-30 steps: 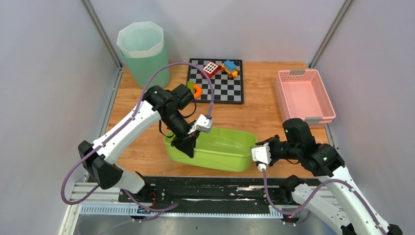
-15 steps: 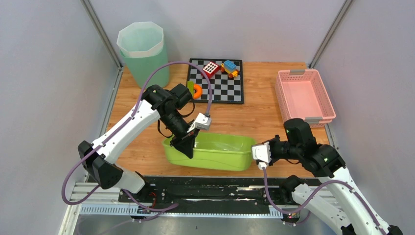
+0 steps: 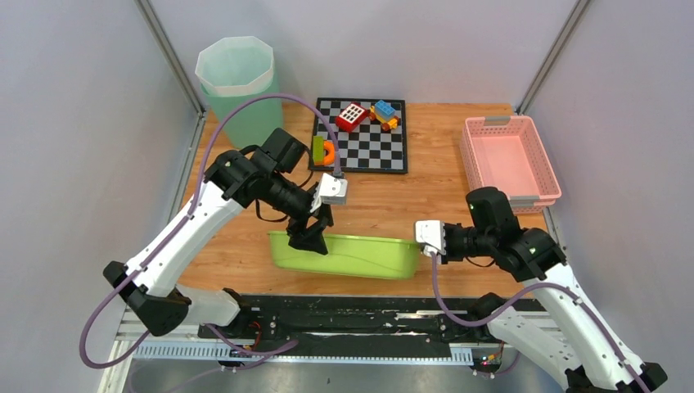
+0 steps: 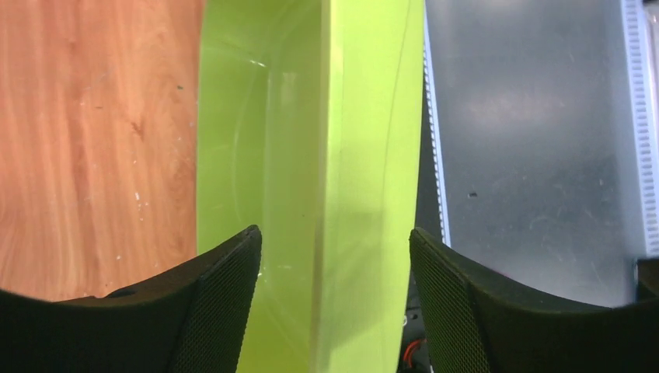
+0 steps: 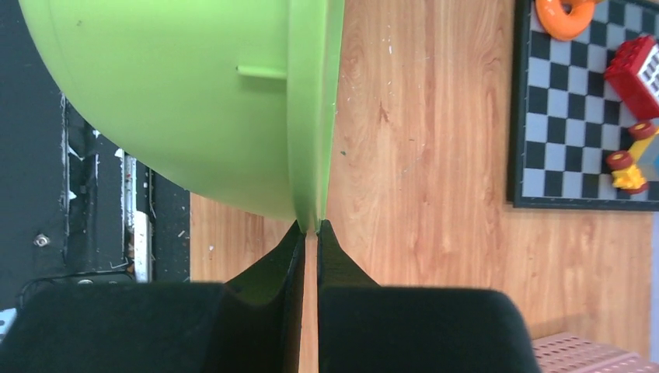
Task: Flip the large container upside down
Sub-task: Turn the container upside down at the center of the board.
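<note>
Container [image 3: 344,254] in top view now is held tipped further over above the near edge of the table [image 3: 434,184]; before, it was tipped with its mouth upward. Left arm has swung back. Left gripper [image 3: 313,239] is at its left end, right gripper [image 3: 417,246] at its right end. Left wrist: jaws spread, straddling the green wall, gripping nothing. Right wrist: fingertips [image 5: 291,249] pinched tight on the rim.

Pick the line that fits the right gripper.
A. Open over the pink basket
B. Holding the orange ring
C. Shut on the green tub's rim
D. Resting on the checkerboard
C: in the right wrist view the right gripper is closed, its tips pinching the thin rim of the tub.
</note>
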`<act>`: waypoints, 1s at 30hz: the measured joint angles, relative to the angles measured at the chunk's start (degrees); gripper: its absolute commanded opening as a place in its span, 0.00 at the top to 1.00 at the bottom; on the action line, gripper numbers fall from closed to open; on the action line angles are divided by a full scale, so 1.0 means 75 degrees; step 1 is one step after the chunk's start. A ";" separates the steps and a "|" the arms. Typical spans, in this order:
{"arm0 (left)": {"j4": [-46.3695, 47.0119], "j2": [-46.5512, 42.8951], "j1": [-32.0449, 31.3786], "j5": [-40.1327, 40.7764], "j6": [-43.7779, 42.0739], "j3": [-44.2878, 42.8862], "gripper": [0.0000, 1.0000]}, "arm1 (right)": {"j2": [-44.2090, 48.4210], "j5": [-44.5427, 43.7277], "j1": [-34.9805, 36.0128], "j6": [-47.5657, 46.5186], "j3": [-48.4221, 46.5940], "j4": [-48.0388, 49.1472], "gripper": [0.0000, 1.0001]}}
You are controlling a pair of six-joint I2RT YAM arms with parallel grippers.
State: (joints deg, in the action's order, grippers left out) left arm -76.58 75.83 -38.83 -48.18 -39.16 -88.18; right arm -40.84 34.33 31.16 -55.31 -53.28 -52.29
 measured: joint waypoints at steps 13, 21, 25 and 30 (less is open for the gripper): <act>0.2270 -0.0965 0.0105 0.1821 0.1472 0.0119 0.00 | -0.1195 0.1518 -0.1679 0.0781 -0.0093 0.0251 0.98; 0.3564 -0.1378 0.0294 0.3281 0.2366 0.0490 0.00 | -0.2022 0.2573 -0.2492 0.1160 -0.0443 0.0219 0.98; 0.4022 -0.1378 0.0565 0.3955 0.2748 0.0717 0.00 | -0.2576 0.3028 -0.2748 0.1291 -0.0685 0.0154 0.98; 0.4453 -0.1390 0.0758 0.4453 0.3060 0.0950 0.00 | -0.3153 0.3459 -0.2938 0.1498 -0.0851 0.0090 0.98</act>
State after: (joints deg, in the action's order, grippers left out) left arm -43.18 65.41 -33.15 -14.79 -16.21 -81.06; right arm -64.49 60.27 9.13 -44.07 -59.66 -51.62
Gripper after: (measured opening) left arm 0.997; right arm 0.056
